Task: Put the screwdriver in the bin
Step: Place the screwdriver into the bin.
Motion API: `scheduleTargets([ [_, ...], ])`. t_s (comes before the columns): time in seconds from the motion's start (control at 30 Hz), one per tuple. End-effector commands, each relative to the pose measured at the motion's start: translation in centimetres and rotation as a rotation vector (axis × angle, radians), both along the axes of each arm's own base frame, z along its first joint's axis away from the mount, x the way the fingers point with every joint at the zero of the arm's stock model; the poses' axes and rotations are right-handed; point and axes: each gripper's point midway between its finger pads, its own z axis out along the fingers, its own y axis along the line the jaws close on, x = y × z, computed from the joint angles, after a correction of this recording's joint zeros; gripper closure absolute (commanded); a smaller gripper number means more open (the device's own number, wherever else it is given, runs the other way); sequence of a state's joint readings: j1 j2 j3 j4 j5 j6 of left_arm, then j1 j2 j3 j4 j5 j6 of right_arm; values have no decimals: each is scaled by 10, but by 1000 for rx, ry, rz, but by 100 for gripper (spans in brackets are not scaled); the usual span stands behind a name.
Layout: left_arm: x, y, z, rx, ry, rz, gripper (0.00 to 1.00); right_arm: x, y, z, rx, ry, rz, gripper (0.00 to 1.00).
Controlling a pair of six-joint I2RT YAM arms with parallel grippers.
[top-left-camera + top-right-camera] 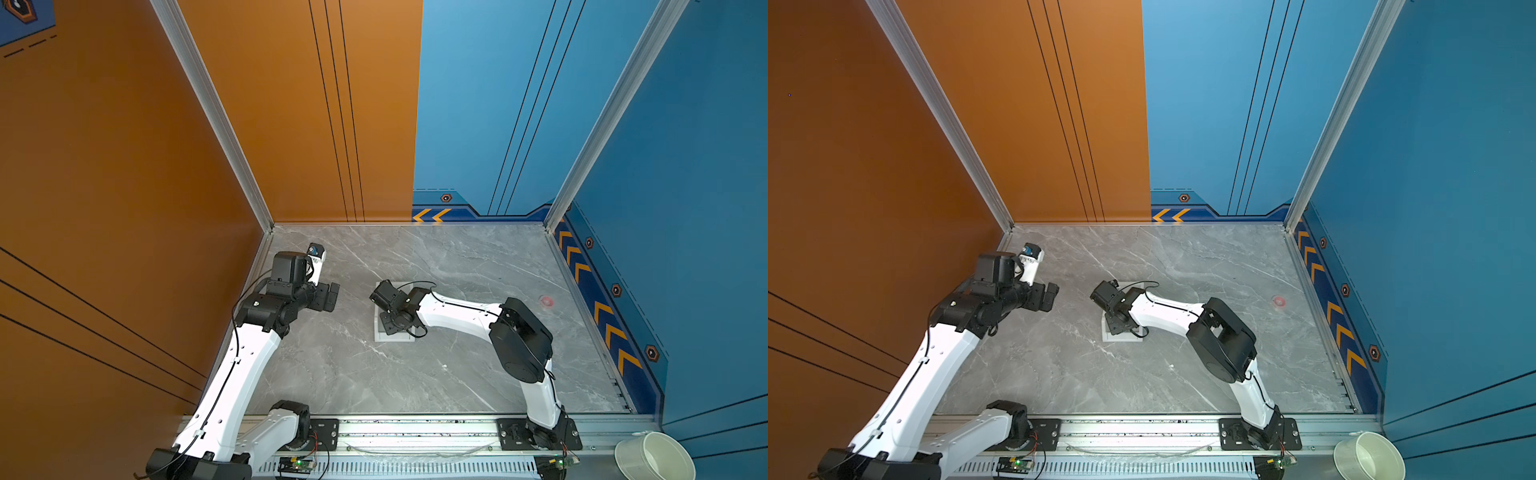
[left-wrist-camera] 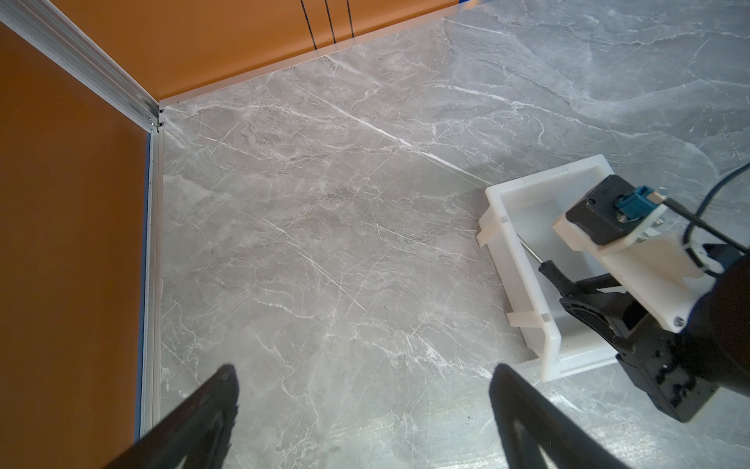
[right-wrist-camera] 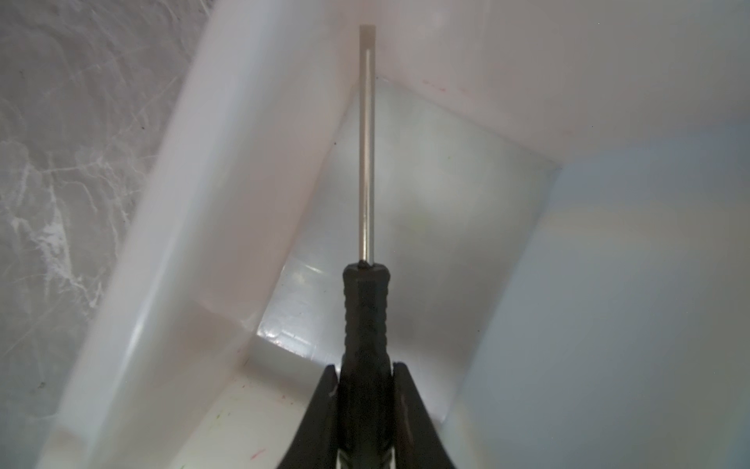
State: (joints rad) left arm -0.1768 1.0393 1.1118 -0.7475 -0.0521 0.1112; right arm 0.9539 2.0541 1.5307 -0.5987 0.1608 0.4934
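The white bin (image 1: 395,337) (image 1: 1121,337) stands mid-table, mostly covered by my right wrist in both top views. My right gripper (image 3: 365,367) reaches down into the bin (image 3: 227,203) and is shut on the black handle of the screwdriver (image 3: 365,316). The thin metal shaft runs forward over the bin's floor, and its tip is close to a corner wall. In the left wrist view the screwdriver (image 2: 548,270) lies inside the bin (image 2: 515,251), slanting toward a long wall. My left gripper (image 2: 364,371) hovers open and empty over bare table, left of the bin.
A round white cup (image 1: 654,457) sits outside the table's front right corner. A small red thing (image 1: 546,301) lies on the marble near the right wall. Orange walls close the left and back left, blue walls the back right and right. A metal rail runs along the front.
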Motion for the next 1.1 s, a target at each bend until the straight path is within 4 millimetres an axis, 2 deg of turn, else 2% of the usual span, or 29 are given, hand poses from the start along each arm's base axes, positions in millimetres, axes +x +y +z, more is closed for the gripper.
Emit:
scheduleTargets([
  [0.0,0,0,6,-24,-22,5,2,10,1,4,-7,-25,0,80],
  [0.1,0,-1,4,-24,-17,3,2,11,2,6,0,-24,3,80],
  [0.17,0,-1,2,-20,-13,2,2,12,0,-8,-22,-3,3,80],
  [0.43,2,1,3,-10,-14,6,2,14,2,-18,-26,20,12,78],
  [0.67,1,2,3,-4,-15,5,2,13,-2,-19,-35,25,10,69],
  [0.8,0,2,4,1,-20,1,2,14,-2,-10,-35,9,17,63],
  [0.97,2,4,6,13,-25,5,2,17,-5,12,-54,-31,30,58],
  [1.0,1,4,6,12,-25,7,2,19,-5,31,-32,-56,29,57],
  [1.07,1,3,5,6,-22,5,2,18,-6,45,-20,-75,32,56],
])
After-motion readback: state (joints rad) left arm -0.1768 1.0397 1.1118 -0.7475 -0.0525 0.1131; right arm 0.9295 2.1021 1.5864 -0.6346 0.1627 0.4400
